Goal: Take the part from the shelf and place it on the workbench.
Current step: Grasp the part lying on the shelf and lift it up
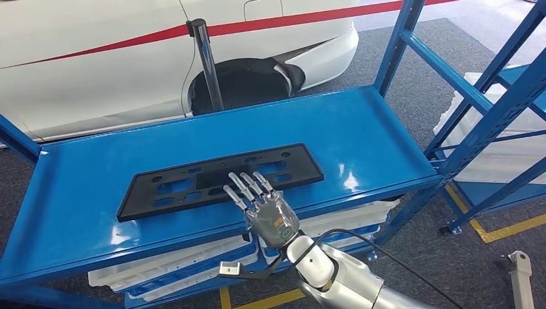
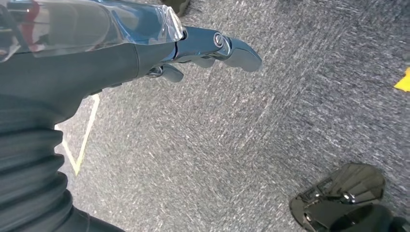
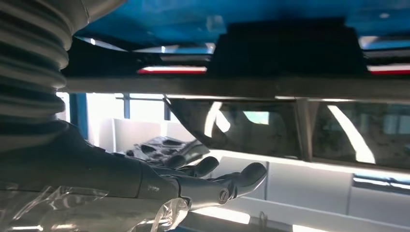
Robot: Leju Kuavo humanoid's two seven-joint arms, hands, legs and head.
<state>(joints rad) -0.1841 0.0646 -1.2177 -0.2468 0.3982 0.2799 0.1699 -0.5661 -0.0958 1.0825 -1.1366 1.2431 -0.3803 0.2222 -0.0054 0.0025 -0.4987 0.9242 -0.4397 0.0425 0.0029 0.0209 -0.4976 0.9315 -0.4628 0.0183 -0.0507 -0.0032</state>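
Blue shelf [image 1: 77,193] holds the part [image 1: 193,183]; right hand [image 1: 267,209], fingers spread, held in the air above its near edge; pickup pending

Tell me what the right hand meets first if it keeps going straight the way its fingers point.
Probably the white car beyond the blue shelf: the right hand reaches over the black part's near edge, fingers spread. They are above it, not touching it.
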